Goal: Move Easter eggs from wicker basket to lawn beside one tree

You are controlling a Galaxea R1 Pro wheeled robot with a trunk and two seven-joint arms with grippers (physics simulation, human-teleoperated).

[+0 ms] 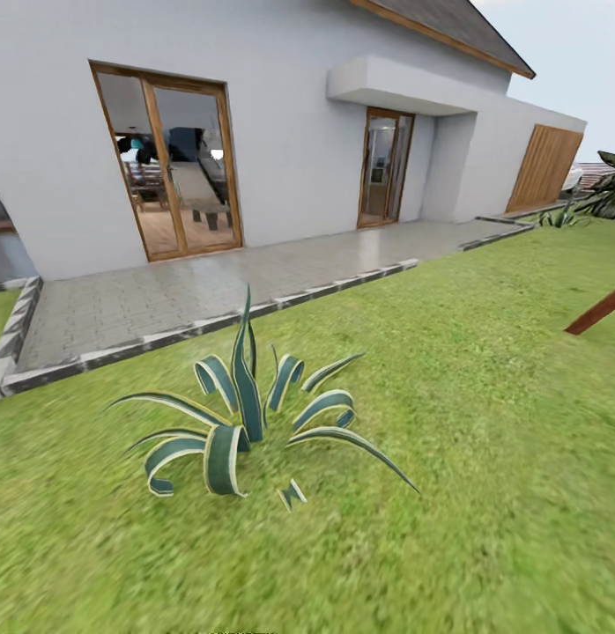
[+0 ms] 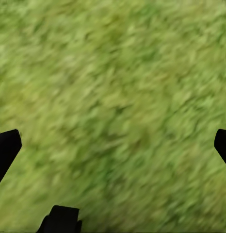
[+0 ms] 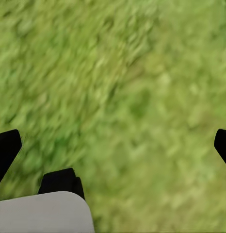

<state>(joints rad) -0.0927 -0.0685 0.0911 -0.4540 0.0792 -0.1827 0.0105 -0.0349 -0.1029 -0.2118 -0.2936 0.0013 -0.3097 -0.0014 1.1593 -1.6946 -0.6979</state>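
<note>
Head view lawn [image 1: 484,370], agave [image 1: 246,423], patio [image 1: 211,291], wrist views blurred grass

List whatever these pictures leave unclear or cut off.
- Head view: a slanted brown trunk is cut off by the right edge; its top cannot be seen.
- Head view: the room behind the glass door is too small and reflective to read.
- Both wrist views: the lawn is blurred; end effector fingers are clipped by the edges.

A spiky striped green-and-cream agave plant [image 1: 246,423] sat right in the middle of the mottled green lawn [image 1: 501,370], blocking the straight path. Open grass ran past it on both sides, with a slanted brown trunk [image 1: 596,310] far right.
</note>
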